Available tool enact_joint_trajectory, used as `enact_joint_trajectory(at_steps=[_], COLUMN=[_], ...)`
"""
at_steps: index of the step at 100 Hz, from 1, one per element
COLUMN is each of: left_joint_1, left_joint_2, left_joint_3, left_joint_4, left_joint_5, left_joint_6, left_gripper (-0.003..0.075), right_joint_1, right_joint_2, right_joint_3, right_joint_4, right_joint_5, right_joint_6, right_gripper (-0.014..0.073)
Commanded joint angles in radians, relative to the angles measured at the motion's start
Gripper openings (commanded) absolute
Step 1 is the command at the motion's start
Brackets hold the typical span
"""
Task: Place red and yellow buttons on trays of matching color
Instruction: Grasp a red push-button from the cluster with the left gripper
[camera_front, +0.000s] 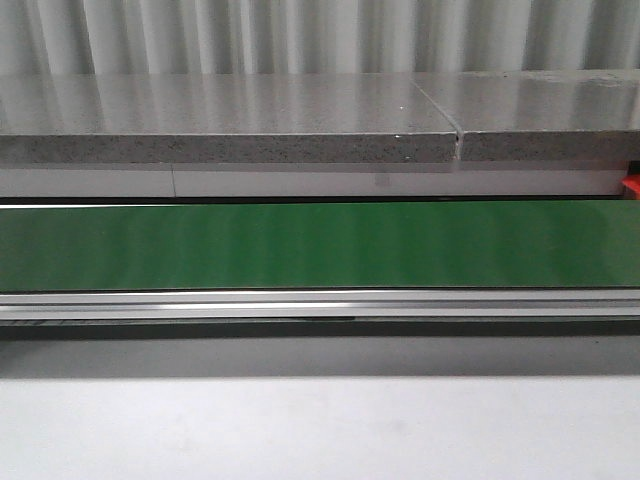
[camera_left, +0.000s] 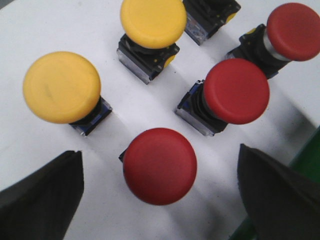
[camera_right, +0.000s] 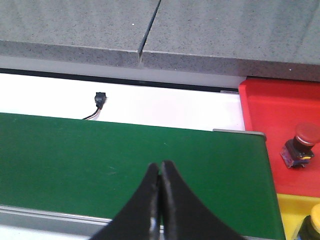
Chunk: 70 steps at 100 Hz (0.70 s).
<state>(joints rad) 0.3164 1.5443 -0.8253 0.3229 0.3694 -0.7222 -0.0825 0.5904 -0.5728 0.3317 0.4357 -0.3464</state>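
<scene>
Dark fingers (camera_left: 42, 200) of the left claw (camera_left: 160, 197) framed the nearest red button (camera_left: 160, 166), which stood on the white surface (camera_left: 30, 30) directly between them. The jaws were spread wide, one finger on each side of that button and neither touching it, so the claw was released and held nothing.

Beyond the claw stood five more buttons, one cut off by the edge of view so that only its dark base showed, all on the same white surface. A second red button (camera_left: 236, 91) stood just past the nearest one, toward the finger beside the green edge. A third red button (camera_left: 293, 31) stood farther out on that same side. Toward the other finger stood a yellow button (camera_left: 61, 87), with another yellow button (camera_left: 153, 22) farther from the claw. Each of these four had a broad mushroom cap on a dark block base. They stood near each other but apart.

Over on the other arm, the right claw (camera_right: 160, 200) was clenched, its two black fingers pressed tip to tip with nothing between them. It hung above the green belt (camera_right: 100, 165). Off to one side of it, past the end of the belt, lay the red tray (camera_right: 280, 115) with one red-capped button (camera_right: 300, 145) already in it. Next to that tray I could see a corner of the yellow tray (camera_right: 292, 207), and something dark with a yellow top (camera_right: 312, 225) at the very edge of view, too cropped to identify.

From the front, the belt (camera_front: 320, 245), its metal rail (camera_front: 320, 303) and the grey stone ledge (camera_front: 230, 125) behind it showed.
</scene>
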Motion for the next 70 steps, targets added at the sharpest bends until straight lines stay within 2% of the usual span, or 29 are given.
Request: enact_joint_trajectory(at_steps=[1, 15, 25, 61, 65, 70], left_joint_1=[0.001, 0.001, 0.001, 0.001, 0.001, 0.001], left_joint_2=[-0.005, 0.025, 0.04, 0.025, 0.015, -0.004], left_joint_3=[-0.036, -0.038, -0.038, -0.05, -0.05, -0.05], left_joint_4=[0.0, 0.0, 0.0, -0.001, -0.001, -0.001], left_joint_5=[-0.032, -0.03, -0.034, -0.041, -0.041, -0.036], left_joint_6=[0.005, 0.005, 0.005, 0.005, 0.005, 0.005], left_gripper=[0.0607, 0.0593, 0.0529, 0.0016, -0.0023, -0.0021], right_joint_1=[-0.001, -0.001, -0.001, -0.001, -0.001, -0.001], right_joint_2=[-0.005, -0.005, -0.005, -0.005, -0.005, -0.005], right_joint_3=[-0.025, -0.025, -0.025, -0.025, -0.025, -0.025], right_joint_4=[0.014, 0.014, 0.014, 0.014, 0.014, 0.014], right_joint_5=[-0.062, -0.062, -0.061, -0.061, -0.061, -0.061], right_joint_6=[-0.004, -0.004, -0.004, -0.004, -0.004, -0.004], right_gripper=[-0.0068, -0.0068, -0.0068, -0.0068, -0.0068, -0.0068])
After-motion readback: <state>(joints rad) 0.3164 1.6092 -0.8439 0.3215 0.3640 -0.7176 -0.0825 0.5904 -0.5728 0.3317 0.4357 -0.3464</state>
